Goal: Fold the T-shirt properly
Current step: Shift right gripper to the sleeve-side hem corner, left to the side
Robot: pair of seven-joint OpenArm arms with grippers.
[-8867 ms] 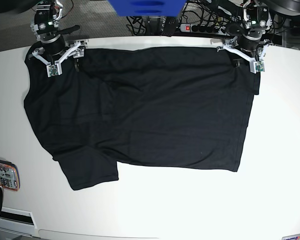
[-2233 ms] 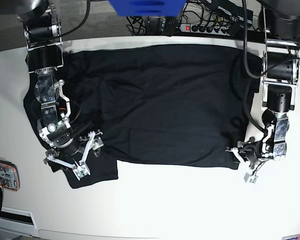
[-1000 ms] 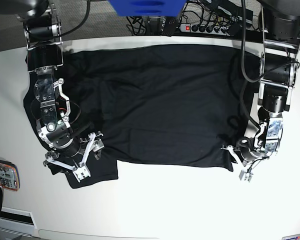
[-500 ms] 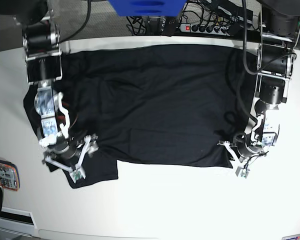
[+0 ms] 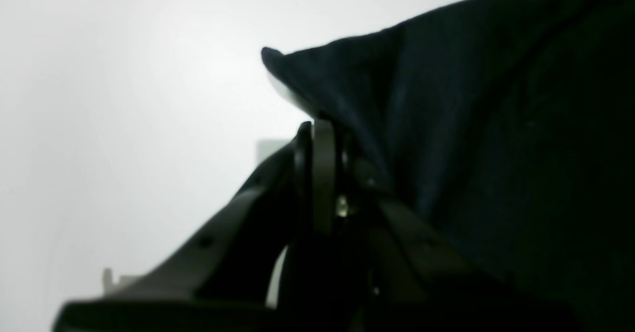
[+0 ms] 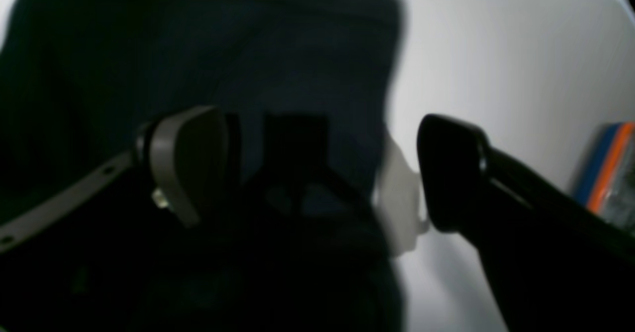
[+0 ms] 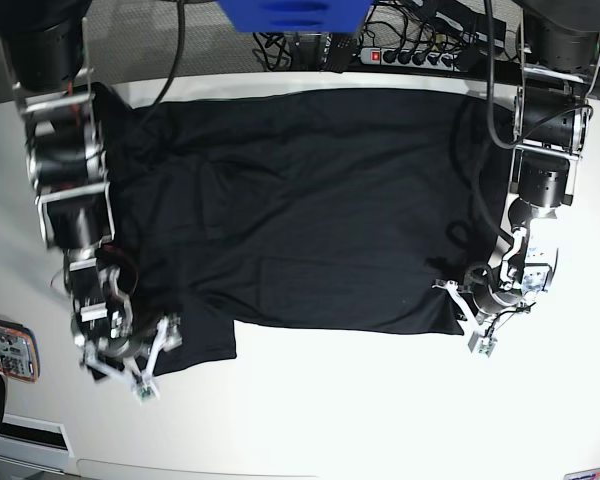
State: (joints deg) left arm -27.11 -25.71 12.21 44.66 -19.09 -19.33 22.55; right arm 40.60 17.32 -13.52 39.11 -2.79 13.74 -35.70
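**Black hem corner pinched, sleeve not yet taken**

Black fabric filled most of the white surface (image 7: pixel 310 400): the T-shirt (image 7: pixel 310 200) lay spread flat, its body stretching away from both grippers toward the far edge, with only a few soft wrinkles across the middle.

The left gripper (image 7: pixel 468 318) sat at the shirt's near hem corner. In its wrist view the jaws were pressed together on a thin fold of cloth, and the corner rose into a small peak just beyond the fingertips (image 5: pixel 317 138) — a grip already made, by the look of it.

The right gripper (image 7: pixel 130 365) stood at the opposite near corner, low over the short sleeve (image 7: pixel 195 345). Its jaws were spread wide; one pale pad hung over the dark cloth and the other, black, over bare surface, so the sleeve's edge ran between them. Whether either pad touched the cloth could not be told from the blurred wrist view. Beyond that gripper, an orange-and-blue object (image 7: pixel 8 348) lay near the surface's edge, well clear of the shirt.

The step in hand seemed to be securing both near corners before the first fold. Next, the right gripper would probably need to settle onto the sleeve edge and close on it — catching enough cloth that thin fabric would not slip — before both arms lifted together and carried the near edge back toward their own bases, over the shirt's body.
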